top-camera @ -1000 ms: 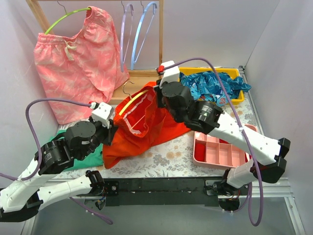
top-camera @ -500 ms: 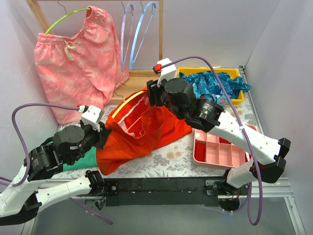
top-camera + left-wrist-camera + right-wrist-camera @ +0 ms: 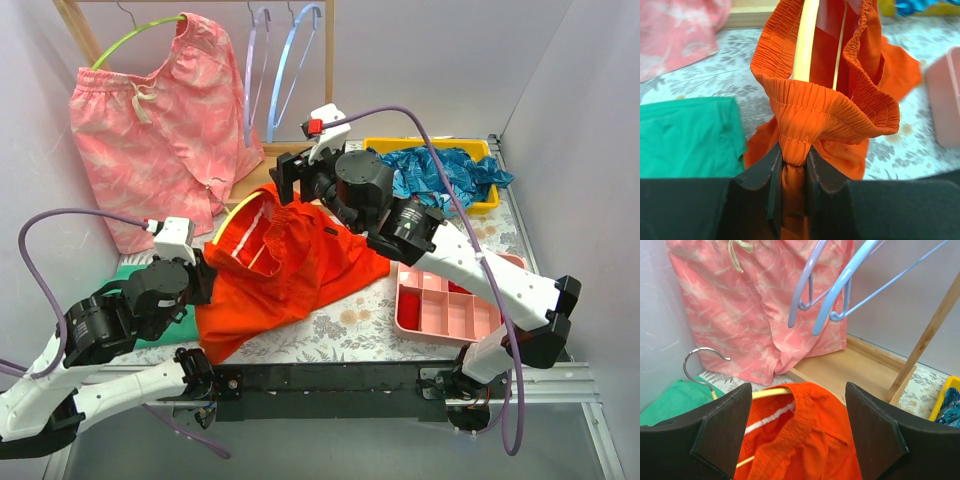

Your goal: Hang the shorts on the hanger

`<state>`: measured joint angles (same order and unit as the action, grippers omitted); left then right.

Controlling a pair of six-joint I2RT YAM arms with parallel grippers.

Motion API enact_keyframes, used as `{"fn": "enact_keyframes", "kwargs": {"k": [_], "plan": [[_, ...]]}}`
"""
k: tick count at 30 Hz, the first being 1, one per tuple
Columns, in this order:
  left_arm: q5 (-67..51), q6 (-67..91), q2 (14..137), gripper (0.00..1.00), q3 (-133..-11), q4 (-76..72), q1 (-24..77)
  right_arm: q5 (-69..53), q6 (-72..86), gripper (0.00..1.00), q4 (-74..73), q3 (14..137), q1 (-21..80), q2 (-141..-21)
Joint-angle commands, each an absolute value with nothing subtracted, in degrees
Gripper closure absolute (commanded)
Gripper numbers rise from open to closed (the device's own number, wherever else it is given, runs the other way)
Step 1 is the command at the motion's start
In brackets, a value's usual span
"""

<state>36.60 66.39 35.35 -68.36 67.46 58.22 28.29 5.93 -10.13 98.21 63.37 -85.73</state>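
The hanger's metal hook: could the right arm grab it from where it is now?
Probably yes. The right gripper is open and empty just above the shorts, and the hook pokes out bare beside it, with no cloth over it. It would need to shift sideways a little.

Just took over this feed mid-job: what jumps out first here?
The bright red-orange fabric shorts are held up above mid-table, their waistband pinched in the left gripper with the thin yellow hanger threaded inside. Behind, pink patterned shorts hang on the wooden rack at back left.
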Motion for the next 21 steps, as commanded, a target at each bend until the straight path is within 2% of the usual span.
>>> {"fn": "enact_keyframes", "kwargs": {"k": [1,7,10,14,19,20,21], "plan": [[52.7,76.3,36.9,1.0,-72.9,69.7,58.0,29.2,4.3,0.17,-3.8,98.6,63.5,-86.5],[66.0,72.9,42.3,1.0,-77.1,67.2,58.0,31.2,7.0,0.18,-0.9,88.0,63.5,-81.0],[72.1,62.8,45.5,1.0,-75.9,59.0,58.0,31.8,8.4,0.18,1.0,83.0,63.4,-76.0],[77.2,46.4,48.3,1.0,-71.9,39.5,57.9,31.8,11.3,0.18,1.4,75.1,63.4,-69.0],[72.7,16.7,48.2,1.0,-63.0,9.3,56.4,30.6,13.4,0.18,0.8,70.0,63.5,-64.0],[71.9,14.5,48.9,1.0,-62.1,4.0,55.4,30.3,13.5,0.18,0.4,69.4,63.5,-62.9],[70.5,16.1,51.3,1.0,-62.9,4.9,52.2,30.1,14.1,0.18,0.1,68.6,63.4,-62.6]]}}
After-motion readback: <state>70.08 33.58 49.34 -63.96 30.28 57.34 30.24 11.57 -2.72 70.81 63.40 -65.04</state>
